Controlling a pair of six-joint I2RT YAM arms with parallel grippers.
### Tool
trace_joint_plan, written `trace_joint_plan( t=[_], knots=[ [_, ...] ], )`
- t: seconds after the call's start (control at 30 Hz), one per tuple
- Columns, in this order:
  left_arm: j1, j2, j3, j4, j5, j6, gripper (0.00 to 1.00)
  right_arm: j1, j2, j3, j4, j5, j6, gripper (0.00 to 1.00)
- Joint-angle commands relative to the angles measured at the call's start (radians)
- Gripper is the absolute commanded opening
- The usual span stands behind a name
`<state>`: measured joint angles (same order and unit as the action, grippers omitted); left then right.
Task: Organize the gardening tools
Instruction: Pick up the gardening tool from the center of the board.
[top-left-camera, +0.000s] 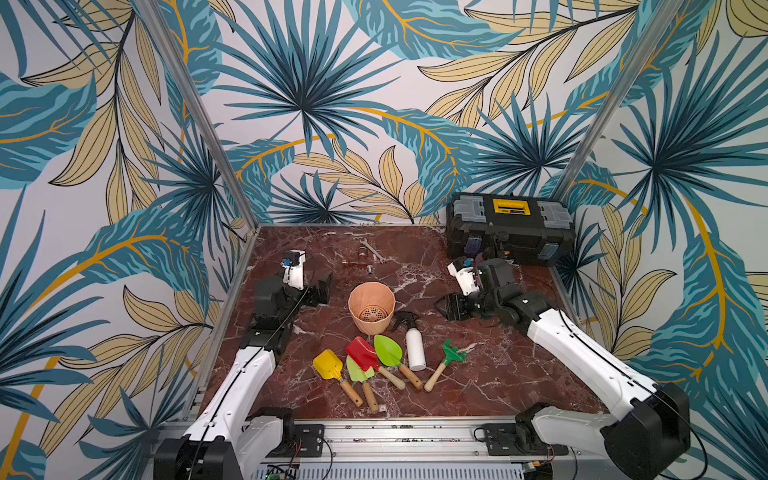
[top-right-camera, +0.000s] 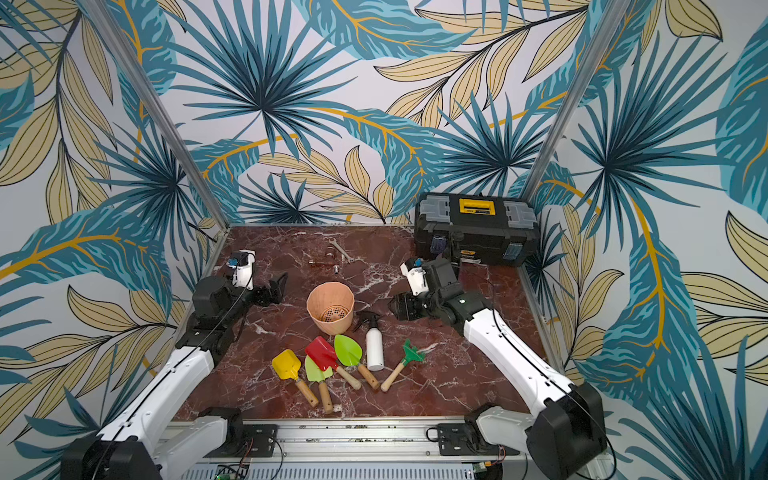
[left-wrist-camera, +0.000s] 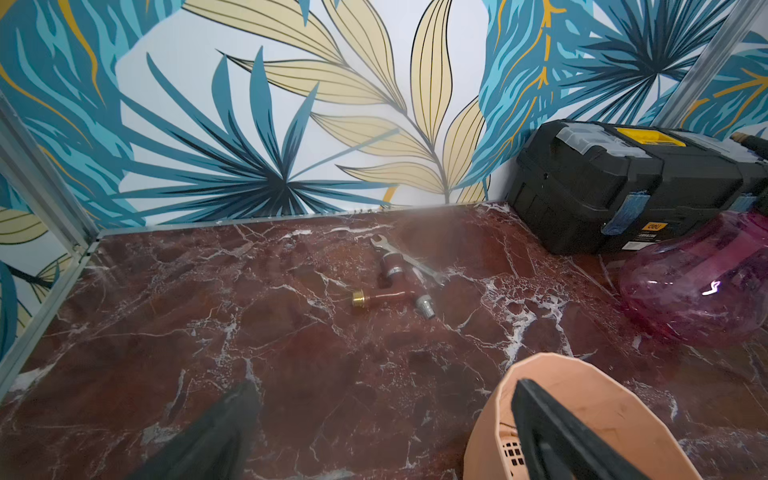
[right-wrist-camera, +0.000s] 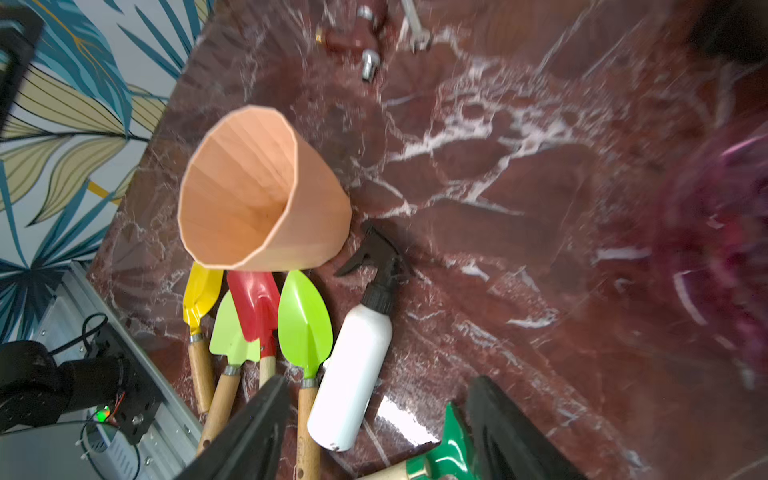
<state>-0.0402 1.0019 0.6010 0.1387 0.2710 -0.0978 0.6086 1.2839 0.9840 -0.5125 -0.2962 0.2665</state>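
Observation:
Several wooden-handled tools lie side by side near the table's front: a yellow shovel, a red shovel, two lime-green trowels and a dark-green rake. Between trowel and rake lies a white spray bottle. The pink spray bottle stands by the toolbox and is hidden by my right arm in both top views. My left gripper is open, left of the peach pot. My right gripper is open and empty, hovering right of the pot, above the white bottle and rake.
A black-and-yellow toolbox fills the back right corner. A silver wrench and small fittings lie at the back centre. Metal frame rails border the marble table.

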Motion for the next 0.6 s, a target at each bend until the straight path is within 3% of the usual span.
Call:
trace_joint_plan(
  t=[0.0,0.17,0.43,0.57],
  knots=[
    [-0.005,-0.016,0.019,-0.037,0.006,-0.020,1.00,0.049,0.054,-0.044,0.053,-0.010,0.122,0.73],
    [-0.006,-0.015,0.015,-0.039,-0.001,-0.020,1.00,0.105,0.166,-0.050,0.066,0.072,0.206,0.73],
    [-0.005,-0.016,0.013,-0.041,-0.014,-0.010,1.00,0.198,0.316,-0.019,0.107,0.047,0.263,0.73],
    [-0.005,-0.016,0.011,-0.040,-0.019,-0.006,1.00,0.232,0.379,-0.004,0.107,0.091,0.276,0.73]
  ],
)
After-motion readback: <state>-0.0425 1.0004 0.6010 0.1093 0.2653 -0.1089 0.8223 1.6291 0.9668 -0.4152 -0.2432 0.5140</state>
